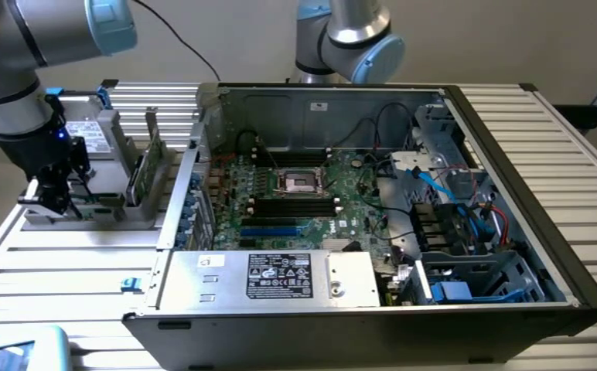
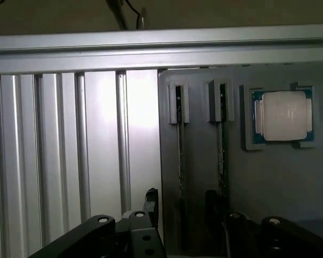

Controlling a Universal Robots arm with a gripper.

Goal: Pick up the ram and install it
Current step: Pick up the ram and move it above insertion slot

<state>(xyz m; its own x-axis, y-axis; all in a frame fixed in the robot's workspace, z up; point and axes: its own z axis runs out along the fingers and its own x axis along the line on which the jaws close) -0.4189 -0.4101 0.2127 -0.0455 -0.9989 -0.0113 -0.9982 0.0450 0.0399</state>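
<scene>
The claw (image 1: pixel 56 202) is spread wide, holding nothing, and hangs low over the near end of a grey holder (image 1: pixel 92 212) at the exterior view's left. In the wrist view its two dark fingers (image 2: pixel 151 201) reach in on either side of the line of the ram (image 2: pixel 179 156), which stands on edge in a slot of the holder (image 2: pixel 269 177). Whether the fingers touch anything cannot be told. A second stick (image 2: pixel 222 156) stands in the neighbouring slot, and a processor chip (image 2: pixel 283 115) lies in a square recess beside it. Seen edge-on, the ram shows neither label nor chips. In the exterior view the ram (image 1: pixel 151 166) stands upright under the claw, left of the open computer case (image 1: pixel 505 154), whose motherboard (image 1: pixel 288 201) lies exposed. Everything rests on a slatted metal surface (image 1: pixel 61 263).
</scene>
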